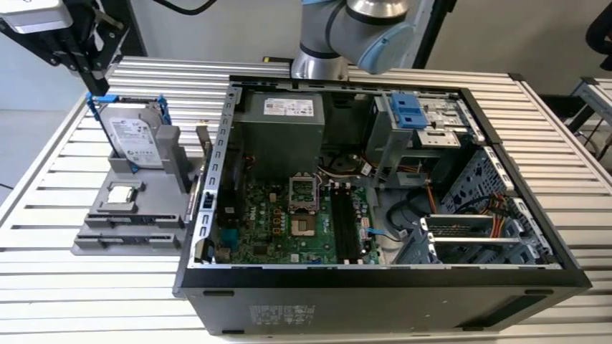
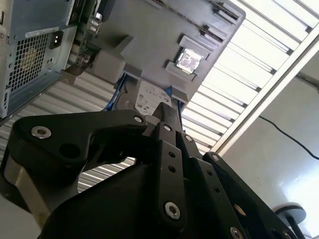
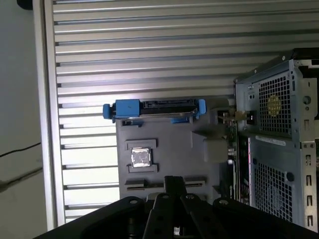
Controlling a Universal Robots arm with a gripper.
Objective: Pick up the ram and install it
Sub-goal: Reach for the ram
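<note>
- The gripper (image 1: 94, 87) hangs over the grey parts holder (image 1: 165, 192) at the exterior view's left, outside the computer case (image 1: 383, 281).
- In the first wrist view, the gripper tip (image 3: 172, 180) lines up over the middle of the ram (image 3: 144, 186).
- Gripper opening: closed. Both wrist views present the tip as a single dark block.
- The gripper carries nothing that can be seen.
- The ram stands on edge in a slot of the parts holder. It appears in the first wrist view as a thin, long strip.
- The ram sits at the holder end opposite the hard drive (image 1: 134, 136), with the small square silver chip (image 1: 120, 195) between the two.
- Contact between the gripper and the ram cannot be confirmed.
- The hard drive stands upright in its blue frame (image 3: 122, 108) at the far end of the holder.
- The parts holder rests on the slatted metal table (image 1: 96, 290), just beside the case wall.
- The case lies open on its side, exposing the green motherboard (image 1: 272, 218).
- The black memory slots (image 1: 345, 218) run along the motherboard on the side toward the exterior view's right.
- The arm base (image 1: 325, 43) stands behind the case.
</note>
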